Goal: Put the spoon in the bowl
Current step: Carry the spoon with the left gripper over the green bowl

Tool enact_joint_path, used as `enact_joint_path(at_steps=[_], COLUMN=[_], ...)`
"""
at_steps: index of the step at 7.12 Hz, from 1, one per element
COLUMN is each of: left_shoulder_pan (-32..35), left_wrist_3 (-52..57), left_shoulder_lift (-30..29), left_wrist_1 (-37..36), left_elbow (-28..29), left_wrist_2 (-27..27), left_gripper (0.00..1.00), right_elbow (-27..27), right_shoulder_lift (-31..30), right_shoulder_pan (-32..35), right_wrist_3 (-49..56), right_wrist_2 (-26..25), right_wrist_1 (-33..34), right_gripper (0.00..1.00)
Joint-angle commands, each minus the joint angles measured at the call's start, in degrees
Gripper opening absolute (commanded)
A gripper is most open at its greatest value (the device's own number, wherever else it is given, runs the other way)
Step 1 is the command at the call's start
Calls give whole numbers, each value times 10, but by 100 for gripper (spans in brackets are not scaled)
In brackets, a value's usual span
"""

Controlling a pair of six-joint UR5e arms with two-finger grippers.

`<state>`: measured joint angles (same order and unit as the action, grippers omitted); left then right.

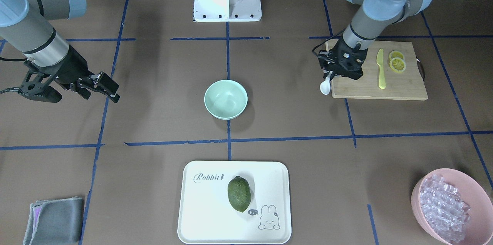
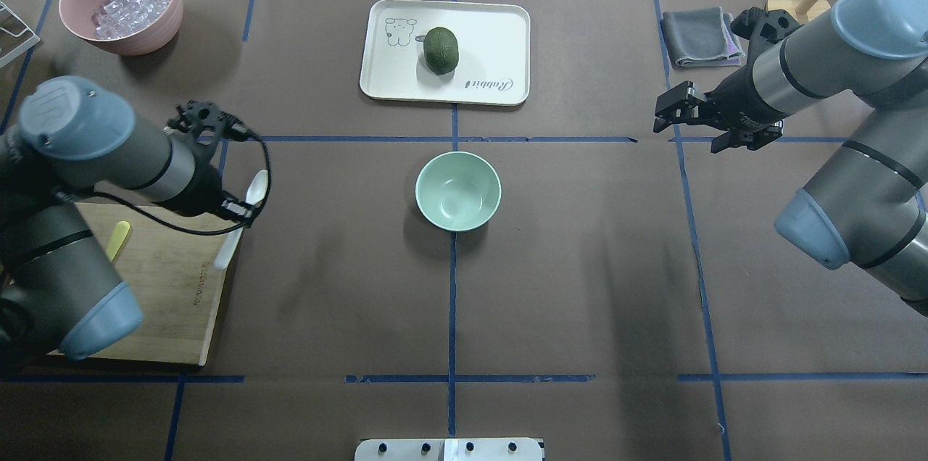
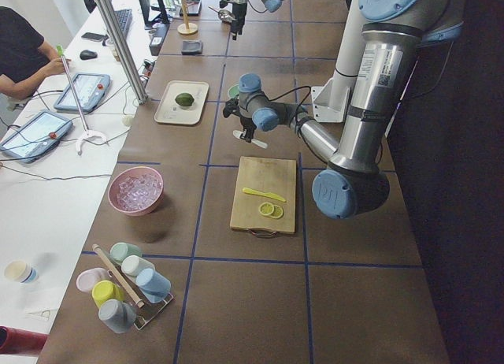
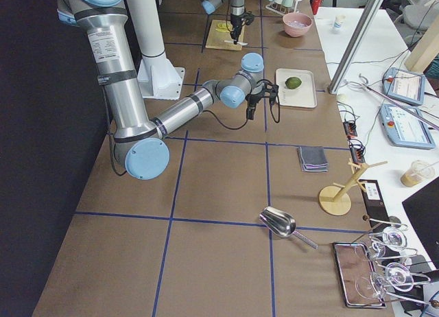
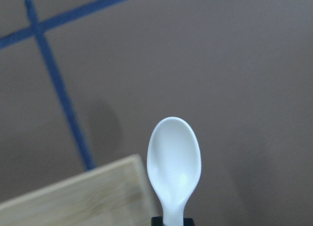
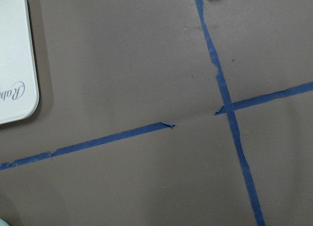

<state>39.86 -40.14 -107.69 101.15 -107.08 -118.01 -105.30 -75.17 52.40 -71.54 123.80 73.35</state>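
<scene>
Sitting empty at mid-desk (image 1: 154, 121) in the front view is the bowl (image 1: 225, 99); clear cubes are held in the pink bowl (image 1: 416, 198). From overhead, the spoon (image 2: 255, 187) is seen clamped by its handle in the left pincer (image 2: 235, 214), well apart from the bowl; the right pincer (image 2: 670, 113) is spread, empty.

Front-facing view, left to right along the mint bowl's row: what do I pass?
The right gripper → mint-green bowl → white spoon → cutting board, bearing the yellow-green knife, then the lemon slices.

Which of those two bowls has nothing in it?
The small mint-green bowl in the middle is empty. The larger pink bowl off to the side is filled with clear cubes.
</scene>
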Motion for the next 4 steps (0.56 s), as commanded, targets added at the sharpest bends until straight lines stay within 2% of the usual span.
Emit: enact_joint_path(at_steps=[1, 2, 4], left_shoulder_pan=[-22, -33, -44], left_wrist_3=[-1, -7, -34], left_shoulder_lift=[-128, -170, -287], left_wrist_1=[-104, -106, -98], left_elbow=[21, 57, 188], left_wrist_2=[1, 1, 0], left_gripper=[0, 0, 0], right_elbow=[0, 0, 1], right_shoulder_lift=[-4, -6, -6], right_shoulder_pan=[12, 16, 17], right_wrist_3=[1, 1, 1], right_wrist_2=[-1, -1, -1], right_wrist_1=[3, 4, 4], right_gripper=[100, 100, 100])
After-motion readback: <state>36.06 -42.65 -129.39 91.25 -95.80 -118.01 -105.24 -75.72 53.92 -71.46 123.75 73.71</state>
